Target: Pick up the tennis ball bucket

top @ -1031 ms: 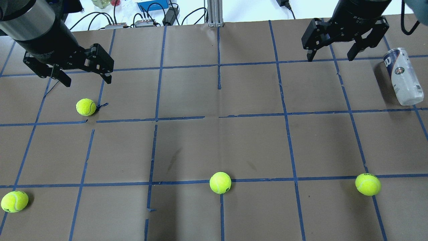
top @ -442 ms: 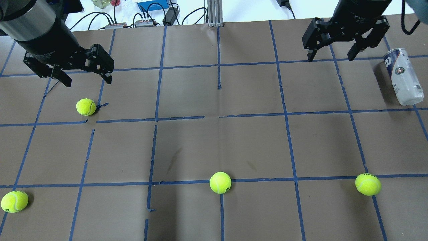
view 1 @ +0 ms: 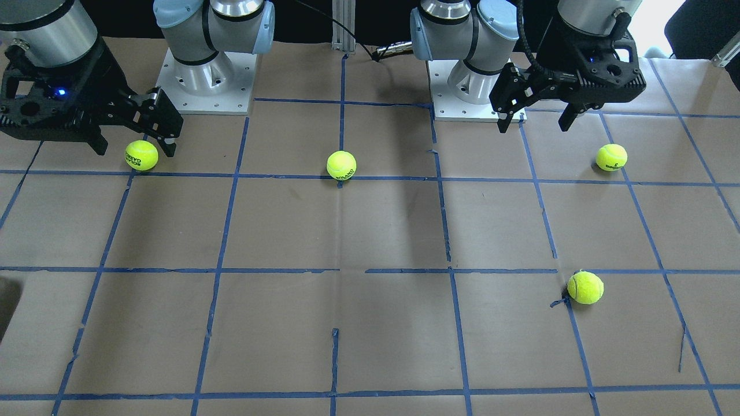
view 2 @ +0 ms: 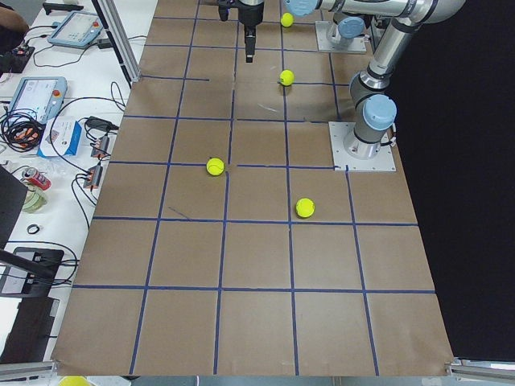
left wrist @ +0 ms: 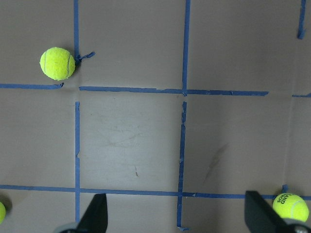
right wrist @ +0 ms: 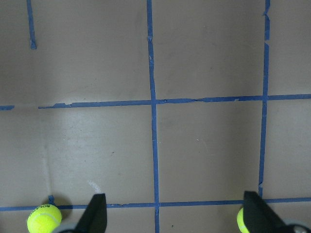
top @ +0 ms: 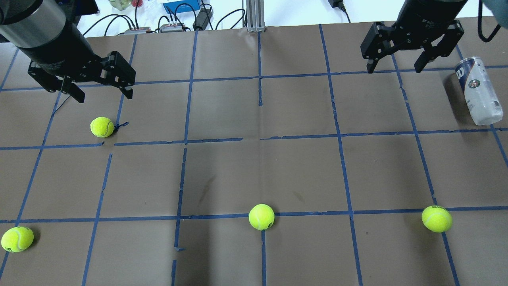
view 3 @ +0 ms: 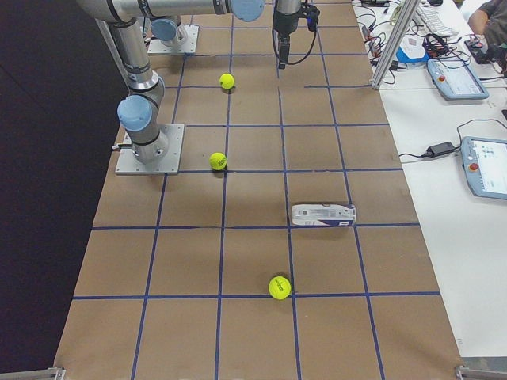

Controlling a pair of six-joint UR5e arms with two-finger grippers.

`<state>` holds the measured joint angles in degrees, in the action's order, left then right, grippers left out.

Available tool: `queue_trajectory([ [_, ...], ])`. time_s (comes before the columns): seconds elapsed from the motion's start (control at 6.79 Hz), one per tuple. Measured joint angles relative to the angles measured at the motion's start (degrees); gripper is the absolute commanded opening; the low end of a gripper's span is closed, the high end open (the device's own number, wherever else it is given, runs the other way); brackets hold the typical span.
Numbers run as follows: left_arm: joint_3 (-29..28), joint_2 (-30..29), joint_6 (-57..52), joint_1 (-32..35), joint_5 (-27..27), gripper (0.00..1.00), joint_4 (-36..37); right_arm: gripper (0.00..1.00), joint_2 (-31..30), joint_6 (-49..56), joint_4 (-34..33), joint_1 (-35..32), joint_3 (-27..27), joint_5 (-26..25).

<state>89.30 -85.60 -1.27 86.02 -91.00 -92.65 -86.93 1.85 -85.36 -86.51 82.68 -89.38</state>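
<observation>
The tennis ball bucket [top: 478,90] is a clear tube with a white and navy label. It lies on its side near the table's far right edge, and also shows in the exterior right view [view 3: 323,214]. It is out of view in the front-facing view. My right gripper [top: 394,70] is open and empty. It hangs above the table, to the left of the tube's far end and apart from it. My left gripper [top: 104,95] is open and empty above the far left, just beyond a tennis ball [top: 102,127]. Both wrist views show wide-open fingers with nothing between them.
Three more yellow-green tennis balls lie along the near row, at the left [top: 17,239], the middle [top: 261,217] and the right [top: 436,219]. The brown table [top: 297,171] carries a blue tape grid. Cables and boxes [top: 180,6] lie beyond the far edge.
My right gripper has shifted slightly to the right, toward the tube. My left gripper, the tube and the balls have not moved.
</observation>
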Motion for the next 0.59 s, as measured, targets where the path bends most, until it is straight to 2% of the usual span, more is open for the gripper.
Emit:
queue_trajectory([
  [0.29, -0.01, 0.0, 0.02, 0.02, 0.02, 1.0, 0.01, 1.0, 1.19, -0.19, -0.29, 0.99, -0.76, 0.03],
  [0.59, -0.04, -0.01, 0.03, -0.03, 0.03, 1.0, 0.01, 1.0, 7.66, 0.86, -0.83, 5.91, -4.03, -0.15],
])
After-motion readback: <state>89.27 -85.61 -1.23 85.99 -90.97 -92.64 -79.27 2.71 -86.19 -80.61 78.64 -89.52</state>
